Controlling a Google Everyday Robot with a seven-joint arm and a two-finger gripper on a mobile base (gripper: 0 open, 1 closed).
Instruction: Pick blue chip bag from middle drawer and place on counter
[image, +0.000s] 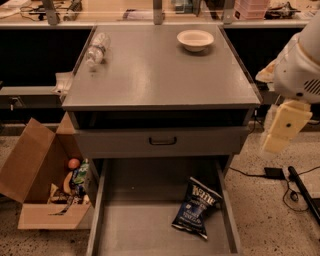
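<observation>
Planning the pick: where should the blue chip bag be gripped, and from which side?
Probably across its middle, from above: the blue chip bag lies flat and tilted on the middle drawer floor, near the right wall. The gripper hangs right of the counter.
</observation>
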